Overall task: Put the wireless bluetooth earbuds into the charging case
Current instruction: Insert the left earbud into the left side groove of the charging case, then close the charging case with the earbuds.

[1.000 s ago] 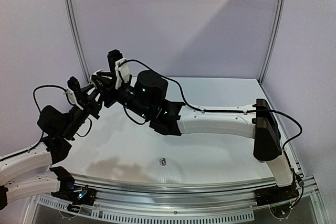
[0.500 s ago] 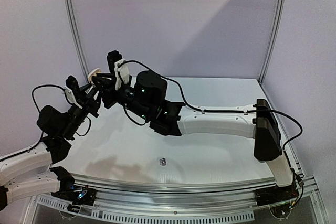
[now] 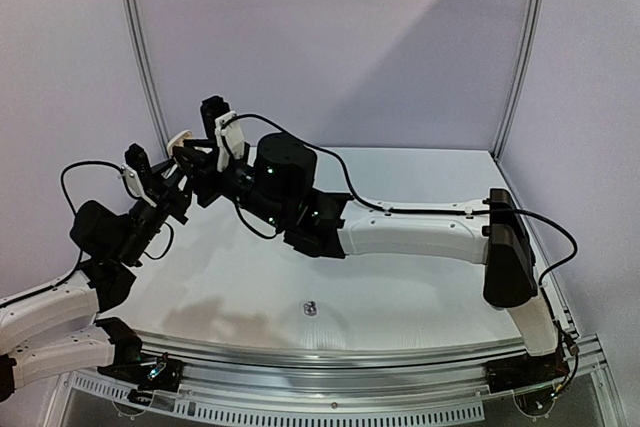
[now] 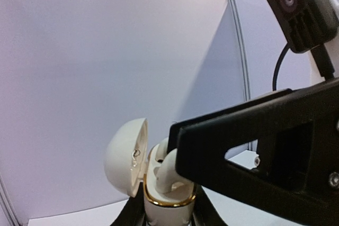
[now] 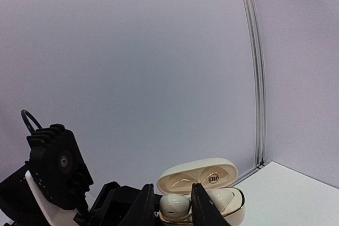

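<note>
A cream charging case (image 4: 165, 194) with a gold rim is held upright in my left gripper (image 4: 164, 218), lid (image 4: 126, 164) open to the left. It also shows in the right wrist view (image 5: 212, 202) and, small, in the top view (image 3: 180, 139). My right gripper (image 5: 175, 207) is part open around a glossy white earbud (image 5: 174, 206) at the case's near socket. A second white earbud (image 5: 225, 197) sits in the other socket. In the left wrist view the right gripper's black finger (image 4: 254, 141) presses the earbud (image 4: 168, 170) into the case. A small grey object (image 3: 309, 308) lies on the table.
Both arms meet high at the back left of the white table (image 3: 420, 297), near the left wall post (image 3: 140, 47). The right arm's forearm (image 3: 410, 237) stretches across the table's middle. The metal front rail (image 3: 350, 357) runs along the near edge.
Both grippers have stayed in place, with the case still held. The small grey object on the table has not moved.
</note>
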Tool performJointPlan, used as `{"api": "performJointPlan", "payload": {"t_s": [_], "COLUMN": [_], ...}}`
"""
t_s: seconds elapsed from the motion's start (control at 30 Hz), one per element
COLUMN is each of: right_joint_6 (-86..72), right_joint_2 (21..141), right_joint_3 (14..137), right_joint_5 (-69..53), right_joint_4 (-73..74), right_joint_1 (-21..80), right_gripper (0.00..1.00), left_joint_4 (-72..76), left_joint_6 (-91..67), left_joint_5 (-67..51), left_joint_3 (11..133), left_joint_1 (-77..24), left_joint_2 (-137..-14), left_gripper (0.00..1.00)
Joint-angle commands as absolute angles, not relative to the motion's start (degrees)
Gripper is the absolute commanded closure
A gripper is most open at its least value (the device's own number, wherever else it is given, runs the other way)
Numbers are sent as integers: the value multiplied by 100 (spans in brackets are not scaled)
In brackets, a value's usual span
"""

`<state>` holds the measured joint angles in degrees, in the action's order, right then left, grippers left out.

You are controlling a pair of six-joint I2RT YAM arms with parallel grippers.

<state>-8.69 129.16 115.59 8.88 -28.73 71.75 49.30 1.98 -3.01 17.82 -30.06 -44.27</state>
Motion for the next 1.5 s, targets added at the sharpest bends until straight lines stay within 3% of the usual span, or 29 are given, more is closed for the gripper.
{"api": "performJointPlan", "payload": {"t_s": [0.0, 0.93, 1.2, 1.3, 1.47], "right_joint_6": [-776, -546, -240, -345, -651], "right_joint_2": [12749, 12302, 12012, 11628, 11117], "right_joint_3": [11698, 11563, 11728, 11616, 11570], "right_joint_5": [1161, 1140, 514, 492, 790], "right_joint_4": [-2409, -2082, -2030, -1773, -414], "right_joint_1": [7185, 7113, 7087, 6976, 6815], "right_gripper": [76, 63, 59, 58, 53], "left_joint_4": [5052, 4257, 3933, 3834, 3073], "left_joint_6": [29, -575, -697, -234, 2106], "left_joint_5": [-717, -876, -1011, -1637, -2994], "left_joint_3": [1929, 2065, 2111, 2123, 2256], "left_joint_1": [-2979, -2918, -2894, -2854, -2840], "left_joint_2": [-4336, -4254, -4285, -4297, -4175], "left_gripper": [100, 100, 100, 100, 100]}}
